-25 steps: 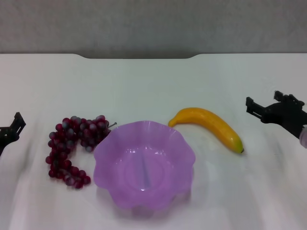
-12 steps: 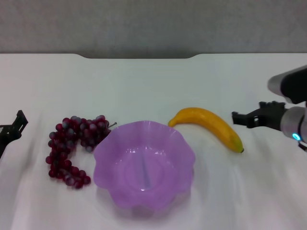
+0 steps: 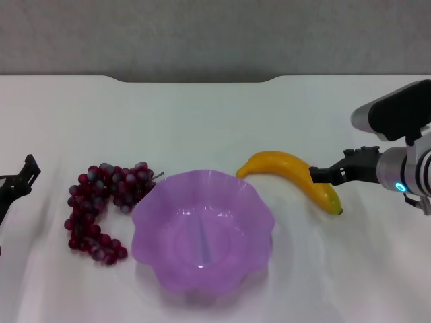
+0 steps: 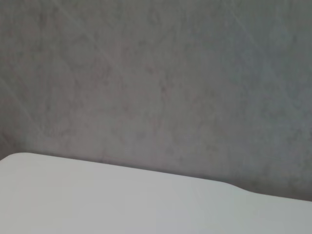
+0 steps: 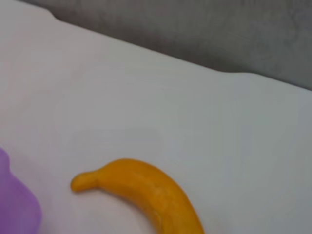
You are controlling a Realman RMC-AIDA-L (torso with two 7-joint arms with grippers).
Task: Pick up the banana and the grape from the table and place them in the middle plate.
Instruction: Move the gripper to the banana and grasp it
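Right gripper (image 3: 322, 176) moved in from the worktop's (image 3: 202, 121) right edge, fingers spread over the banana (image 3: 293, 176), grape (image 3: 101, 205) left of middle plate (image 3: 202, 232), left gripper (image 3: 17, 182) at left edge, state unclear.

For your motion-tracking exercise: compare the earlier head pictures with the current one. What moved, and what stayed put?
The right end effector travelled inward toward the banana and now sits at its right half, not yet visibly gripping. The left end effector, grape and middle plate stayed where they were.
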